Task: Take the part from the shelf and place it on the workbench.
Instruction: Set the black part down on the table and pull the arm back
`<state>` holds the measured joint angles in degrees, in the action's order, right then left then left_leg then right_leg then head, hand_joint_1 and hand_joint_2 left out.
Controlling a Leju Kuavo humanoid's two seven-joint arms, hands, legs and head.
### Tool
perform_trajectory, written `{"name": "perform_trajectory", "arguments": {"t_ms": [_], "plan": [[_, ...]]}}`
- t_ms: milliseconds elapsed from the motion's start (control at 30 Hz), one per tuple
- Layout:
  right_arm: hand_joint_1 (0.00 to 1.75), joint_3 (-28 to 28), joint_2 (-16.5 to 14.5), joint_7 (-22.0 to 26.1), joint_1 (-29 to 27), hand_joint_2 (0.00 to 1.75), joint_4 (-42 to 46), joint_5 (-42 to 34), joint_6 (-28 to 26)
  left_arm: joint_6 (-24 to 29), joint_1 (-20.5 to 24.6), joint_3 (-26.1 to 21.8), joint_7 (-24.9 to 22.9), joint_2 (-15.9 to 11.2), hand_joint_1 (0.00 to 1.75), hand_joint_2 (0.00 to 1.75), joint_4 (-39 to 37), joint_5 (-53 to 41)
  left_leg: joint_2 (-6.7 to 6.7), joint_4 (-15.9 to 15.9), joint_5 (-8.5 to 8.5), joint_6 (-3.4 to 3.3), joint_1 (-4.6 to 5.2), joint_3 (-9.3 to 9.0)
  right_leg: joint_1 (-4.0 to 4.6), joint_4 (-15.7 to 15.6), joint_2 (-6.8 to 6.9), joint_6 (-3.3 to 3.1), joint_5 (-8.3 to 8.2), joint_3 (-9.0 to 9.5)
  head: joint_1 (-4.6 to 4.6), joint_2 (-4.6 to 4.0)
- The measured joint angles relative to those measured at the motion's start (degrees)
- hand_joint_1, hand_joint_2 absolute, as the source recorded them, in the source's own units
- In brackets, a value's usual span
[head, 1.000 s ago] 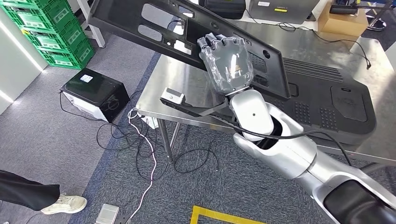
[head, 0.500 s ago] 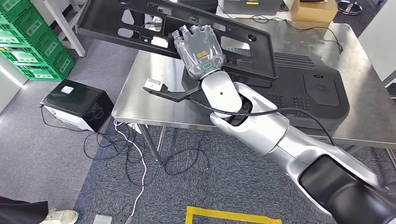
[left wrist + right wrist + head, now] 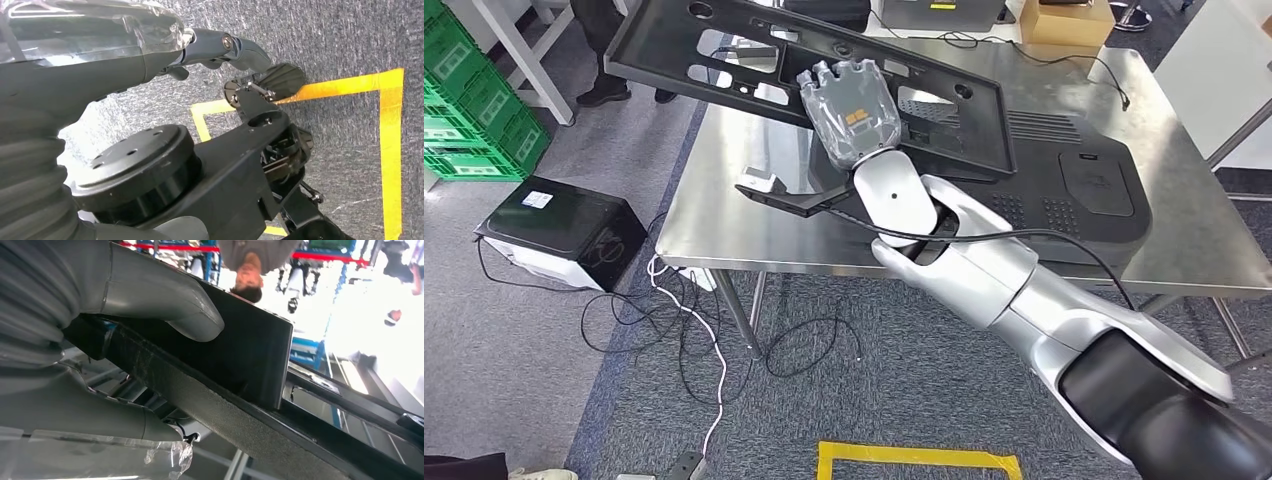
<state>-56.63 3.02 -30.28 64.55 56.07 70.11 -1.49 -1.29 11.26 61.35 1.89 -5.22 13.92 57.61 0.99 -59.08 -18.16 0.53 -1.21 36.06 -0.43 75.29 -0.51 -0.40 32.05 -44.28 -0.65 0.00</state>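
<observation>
The long black part [image 3: 724, 60] runs across the upper middle of the head view, tilted, its left end hanging out past the surface's [image 3: 754, 225] edge over the floor and its right end over the steel top. My right robot hand [image 3: 852, 110] grips it near the middle, fingers lying on its upper side, tips short of its far edge; in the right wrist view my thick grey thumb [image 3: 165, 302] presses on the part's dark face [image 3: 240, 350] with the edge clamped against my palm. Beneath the part's right end, a second large black panel [image 3: 1074, 190] lies flat on the surface. My left robot hand [image 3: 150, 60] shows in the left wrist view, hanging over grey carpet with yellow tape lines [image 3: 390, 150]; whether it is open or closed I cannot tell. At the left of the head view a black box [image 3: 559, 230] sits on the floor, green crates [image 3: 469, 110] stacked in the upper left corner, cables [image 3: 694, 330] trailing under the surface, and a cardboard box [image 3: 1064, 20] at the top edge.
</observation>
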Motion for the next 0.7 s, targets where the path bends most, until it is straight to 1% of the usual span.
{"name": "perform_trajectory", "arguments": {"t_ms": [33,67,100,133,167,200,267,300,333,367,400,433,467,500,533,567,600,633,667,700], "plan": [[1.75,-0.1,0.0,0.0,0.0,1.75,-0.3,-0.4,0.0,0.0,0.0,0.0,0.0,0.0,0.00,1.75,0.0,0.0,0.25,0.0,-0.09,0.07,0.00,-0.10,-0.03,-2.6,0.26,-0.06,-1.79,1.18,-0.26,0.00],[1.75,-0.2,0.0,-0.1,0.1,1.75,-0.5,-0.7,-0.1,0.0,0.0,0.0,0.0,0.0,0.00,1.75,0.0,0.0,0.49,0.0,-0.21,0.20,0.02,-0.24,-0.01,-6.8,0.79,-0.23,-3.93,3.12,-0.55,0.00],[1.75,-0.3,0.0,-0.1,0.2,1.75,-0.7,-1.0,-0.1,0.0,0.0,0.0,0.0,0.0,0.00,1.75,0.0,0.0,0.72,-0.1,-0.35,0.40,0.15,-0.34,0.21,-10.8,1.56,-0.44,-5.45,5.03,-0.81,0.00],[1.75,-0.4,-0.1,-0.1,0.4,1.75,-0.9,-1.3,-0.2,0.0,0.0,0.0,-0.1,0.0,0.00,1.75,0.0,0.0,0.93,-0.1,-0.45,0.63,0.27,-0.39,0.42,-13.8,2.11,-0.70,-6.38,6.39,-0.98,0.00],[1.75,-0.6,-0.1,-0.2,0.5,1.75,-1.1,-1.5,-0.3,0.0,0.0,0.0,-0.1,0.0,0.00,1.75,0.0,0.0,1.20,-0.1,-0.53,0.88,0.41,-0.41,0.65,-15.4,2.42,-0.91,-6.62,7.04,-0.97,0.00],[1.75,-0.6,-0.2,-0.2,0.6,1.75,-1.3,-1.8,-0.4,0.0,0.0,0.0,-0.1,0.0,0.00,1.75,0.0,0.0,1.49,-0.1,-0.57,1.16,0.52,-0.45,0.87,-15.7,2.31,-1.09,-6.43,7.10,-0.85,0.00],[1.75,-0.7,-0.3,-0.3,0.7,1.75,-1.8,-2.2,-0.5,0.0,0.0,0.0,0.0,0.0,0.00,1.75,0.0,0.0,1.91,-0.3,-0.86,1.80,0.44,-0.70,0.74,-16.0,1.56,-1.61,-6.61,7.22,-0.63,0.00],[1.75,-0.7,-0.4,-0.3,0.9,1.75,-2.0,-2.4,-0.5,0.0,0.0,0.0,0.0,0.0,0.00,1.75,0.0,0.1,1.68,-1.0,-1.50,2.10,0.36,-0.58,0.59,-16.3,1.27,-1.95,-6.72,7.41,-0.55,0.00],[1.75,-0.7,-0.6,-0.3,1.1,1.75,-2.2,-2.6,-0.5,0.0,-0.1,0.0,0.0,0.0,0.00,1.75,0.0,0.1,1.21,-2.7,-2.72,2.35,0.27,0.04,0.40,-16.5,1.01,-2.30,-6.84,7.61,-0.34,0.00],[1.75,-0.8,-0.8,-0.3,1.2,1.75,-2.4,-2.8,-0.6,0.0,-0.1,0.0,0.0,0.0,0.00,1.75,0.0,0.2,0.56,-5.7,-4.42,2.54,0.17,1.29,0.31,-16.6,0.72,-2.55,-6.88,7.76,0.02,0.00],[1.75,-0.8,-1.1,-0.2,1.4,1.75,-2.7,-3.0,-0.6,0.0,-0.3,0.0,0.0,0.0,0.00,1.75,0.0,0.3,0.04,-9.5,-6.25,2.70,0.14,3.04,0.32,-16.6,0.34,-2.75,-6.86,7.80,0.42,0.00],[1.75,-0.9,-1.4,-0.2,1.5,1.75,-3.0,-3.3,-0.6,0.0,-0.4,0.0,0.1,0.0,0.00,1.75,0.0,0.3,-0.26,-13.2,-7.68,2.83,0.10,4.86,0.35,-16.6,-0.10,-2.87,-6.84,7.81,0.79,0.00],[1.75,-1.1,-1.6,-0.2,1.5,1.75,-3.3,-3.7,-0.6,0.0,-0.6,0.0,0.1,0.0,0.00,1.75,0.0,0.3,-0.40,-15.7,-8.23,2.92,0.08,6.15,0.37,-16.5,-0.55,-2.91,-6.81,7.83,1.06,0.00],[1.75,-1.2,-1.7,-0.2,1.5,1.75,-3.6,-4.1,-0.6,0.0,-0.7,0.0,0.1,0.0,0.00,1.75,0.0,0.4,-0.46,-16.2,-7.71,2.96,0.06,6.57,0.38,-16.4,-1.00,-2.92,-6.78,7.83,1.24,0.00],[1.75,-1.3,-1.8,-0.2,1.5,1.75,-3.9,-4.4,-0.7,0.0,-0.7,0.0,0.2,-0.1,0.00,1.75,0.0,0.4,-0.53,-14.4,-6.17,2.95,0.01,5.91,0.36,-16.3,-1.45,-2.88,-6.73,7.85,1.42,0.00],[1.75,-1.4,-1.9,-0.2,1.5,1.75,-4.1,-4.6,-0.8,0.0,-0.7,0.0,0.2,-0.1,0.00,1.75,0.0,0.4,-0.86,-10.8,-3.98,2.93,-0.09,4.36,0.32,-16.2,-1.88,-2.77,-6.63,7.86,1.60,0.00],[1.75,-1.4,-2.0,-0.3,1.6,1.75,-4.4,-4.9,-0.9,0.0,-0.7,0.0,0.3,-0.1,0.00,1.75,0.0,0.4,-1.67,-6.9,-2.20,2.87,-0.25,2.69,0.34,-16.0,-2.30,-2.58,-6.51,7.77,1.80,0.00],[1.75,-1.5,-2.2,-0.3,1.7,1.75,-4.7,-5.1,-1.0,0.0,-0.7,0.0,0.3,-0.1,0.00,1.75,0.0,0.4,-2.46,-3.6,-0.96,2.77,-0.37,1.34,0.40,-15.7,-2.71,-2.37,-6.39,7.59,1.99,0.00],[1.75,-1.6,-2.2,-0.3,1.7,1.75,-4.9,-5.2,-1.2,0.0,-0.7,0.0,0.3,-0.1,0.00,1.75,0.0,0.4,-3.19,-1.6,-0.41,2.67,-0.46,0.55,0.47,-15.5,-3.01,-2.19,-6.30,7.40,2.13,0.00],[1.75,-1.6,-2.3,-0.3,1.8,1.75,-5.0,-5.4,-1.2,0.0,-0.7,0.0,0.3,-0.1,0.00,1.75,0.0,0.4,-3.66,-0.9,-0.51,2.57,-0.49,0.38,0.55,-15.3,-3.21,-2.07,-6.26,7.22,2.22,0.00]]}}
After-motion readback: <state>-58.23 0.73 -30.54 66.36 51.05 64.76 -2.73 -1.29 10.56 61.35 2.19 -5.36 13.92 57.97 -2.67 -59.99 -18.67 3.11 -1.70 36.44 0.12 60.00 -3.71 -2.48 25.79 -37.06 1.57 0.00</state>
